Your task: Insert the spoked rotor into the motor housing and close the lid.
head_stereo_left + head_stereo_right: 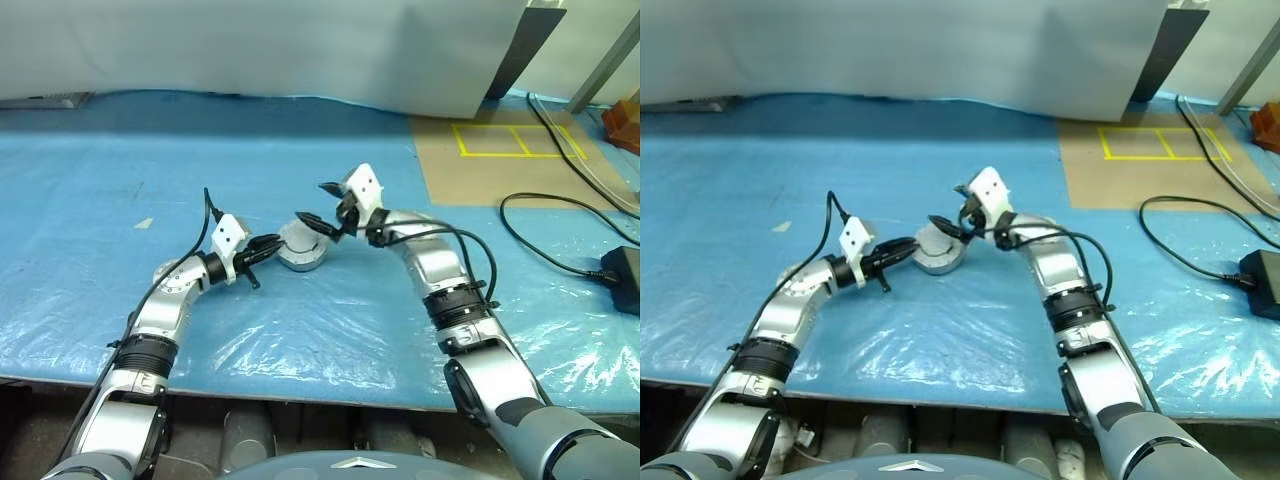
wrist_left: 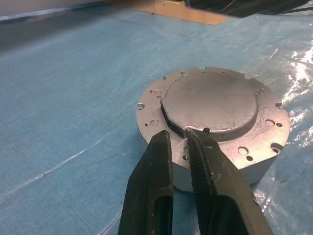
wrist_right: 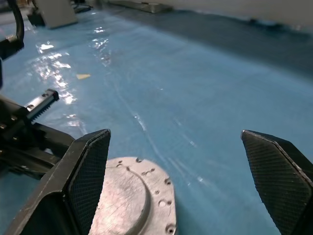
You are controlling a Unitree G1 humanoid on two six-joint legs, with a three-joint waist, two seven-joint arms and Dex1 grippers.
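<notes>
Blue plastic sheet [image 1: 120, 210] covers the worktop [image 1: 470, 165]. The motor housing [image 1: 303, 246] sits near the centre of the sheet, between the 2 arms, with the lid [image 2: 210, 100] seated on top, plain face up. In the left wrist view the lid reads as a raised round disc inside a flange ring with small holes around it. The spoked rotor cannot be made out; possibly inside the closed housing, but this cannot be confirmed.

Left gripper [image 2: 178, 142]: 2 black fingers nearly together, pinching the near edge of the housing at the step where the lid meets the flange. It reaches in level from the housing's left side.

Right gripper [image 3: 176, 161]: fingers spread wide, nothing between them. It hangs above and just right of the housing, apart from it; in the right wrist view the lid lies below the left-hand finger [image 3: 88, 176].

A black cable [image 1: 560, 235] and a black power brick [image 1: 622, 268] lie at the right edge of the sheet. Yellow tape squares [image 1: 510, 140] mark the brown surface beyond.
</notes>
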